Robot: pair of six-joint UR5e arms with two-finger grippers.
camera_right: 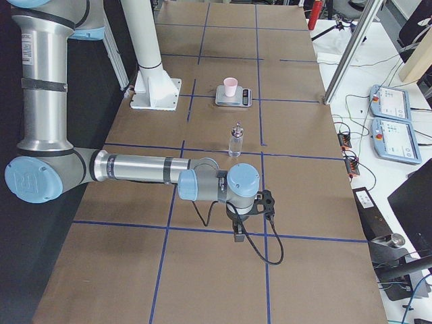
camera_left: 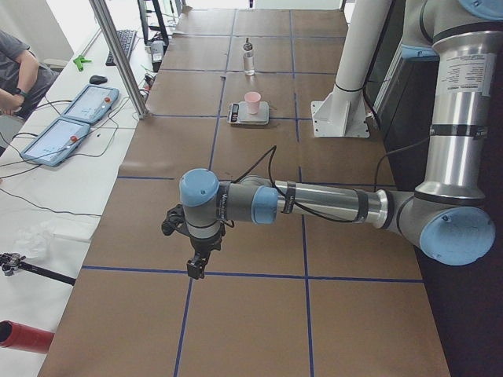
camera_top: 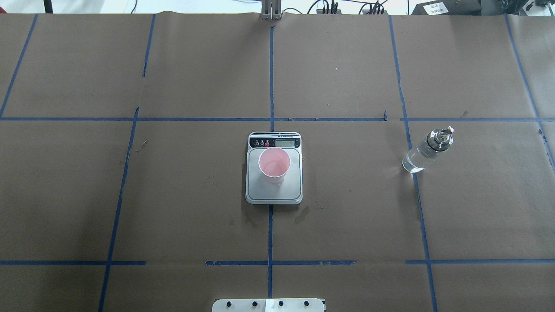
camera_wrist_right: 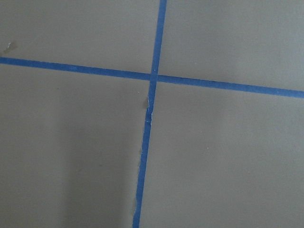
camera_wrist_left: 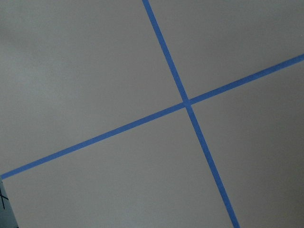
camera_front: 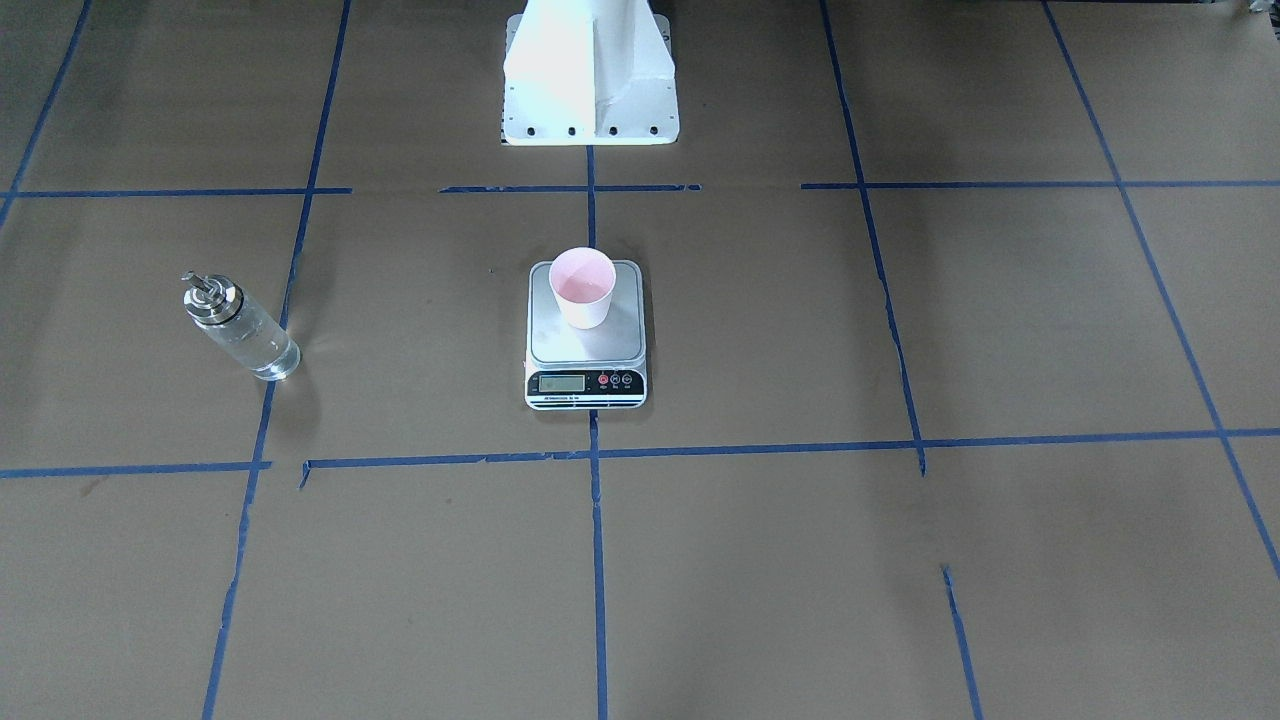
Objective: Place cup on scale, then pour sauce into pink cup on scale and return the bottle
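Observation:
The pink cup (camera_top: 274,164) stands upright on the scale (camera_top: 274,190) at the table's middle; it also shows in the front-facing view (camera_front: 582,288) on the scale (camera_front: 586,345). The glass bottle (camera_top: 427,149) with silver cap stands on the table to the robot's right, apart from the scale; it also shows in the front-facing view (camera_front: 240,328). My left gripper (camera_left: 196,263) hangs over bare table far from them, seen only in the left side view. My right gripper (camera_right: 239,233) hangs likewise, seen only in the right side view. I cannot tell whether either is open or shut.
Brown paper with blue tape lines (camera_top: 271,78) covers the table. The robot's white base (camera_front: 590,75) stands behind the scale. Tablets (camera_left: 67,126) and a metal post (camera_left: 118,55) lie past the table's far edge. A person (camera_left: 16,75) sits there.

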